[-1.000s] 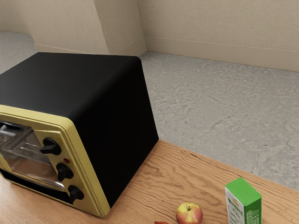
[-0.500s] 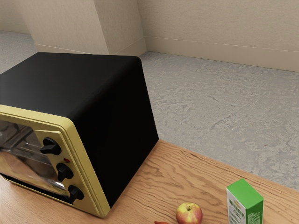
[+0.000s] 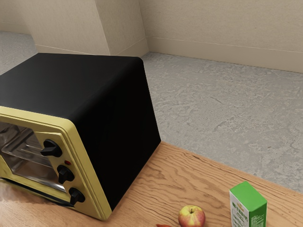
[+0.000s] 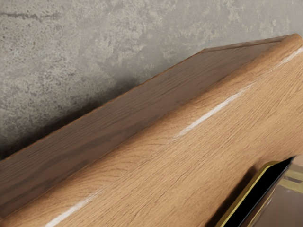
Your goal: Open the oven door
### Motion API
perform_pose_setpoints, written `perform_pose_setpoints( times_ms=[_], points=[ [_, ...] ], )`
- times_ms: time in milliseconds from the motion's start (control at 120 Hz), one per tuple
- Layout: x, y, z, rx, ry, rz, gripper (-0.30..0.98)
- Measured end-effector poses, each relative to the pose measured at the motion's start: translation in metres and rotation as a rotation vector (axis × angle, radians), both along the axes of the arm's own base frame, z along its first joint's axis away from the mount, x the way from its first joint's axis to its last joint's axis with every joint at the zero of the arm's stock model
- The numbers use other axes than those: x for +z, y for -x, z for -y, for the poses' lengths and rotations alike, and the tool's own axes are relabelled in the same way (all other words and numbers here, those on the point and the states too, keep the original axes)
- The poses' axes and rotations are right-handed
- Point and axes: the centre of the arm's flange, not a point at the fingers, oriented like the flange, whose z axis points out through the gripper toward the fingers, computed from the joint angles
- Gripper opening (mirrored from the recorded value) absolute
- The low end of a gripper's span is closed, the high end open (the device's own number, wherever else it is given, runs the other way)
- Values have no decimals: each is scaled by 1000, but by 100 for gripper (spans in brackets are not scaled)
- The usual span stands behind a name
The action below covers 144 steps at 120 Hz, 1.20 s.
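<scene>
Wooden tabletop (image 3: 142, 189) beneath toaster oven (image 3: 118, 132); glass door (image 3: 21, 194) seemingly lowered. Ease down along hinge arc, no forcing; gripper's state: can't tell.

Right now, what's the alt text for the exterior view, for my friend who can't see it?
A black oven with a yellow front and three black knobs stands on a wooden table, its door apparently lowered. Toward the lower right are a red-and-yellow apple and a green-and-white carton.
</scene>
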Motion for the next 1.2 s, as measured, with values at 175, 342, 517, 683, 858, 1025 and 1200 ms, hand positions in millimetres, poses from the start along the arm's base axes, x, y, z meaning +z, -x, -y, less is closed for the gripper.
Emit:
perform_pose_setpoints(
  times_ms=[175, 342, 517, 683, 858, 1025, 1200],
  points=[
    [-6, 31, 1, 46, 45, 43, 68],
    [-7, 102, -6, 110, 93, 158, 68],
    [59, 94, -6, -6, 87, 46, 68],
    [267, -96, 266, -662, -281, -71, 68],
    [267, -284, 345, -1086, 29, -200, 68],
    [167, -352, 307, -905, 149, -371, 69],
    [133, -355, 315, -841, 185, -387, 69]
  ],
)
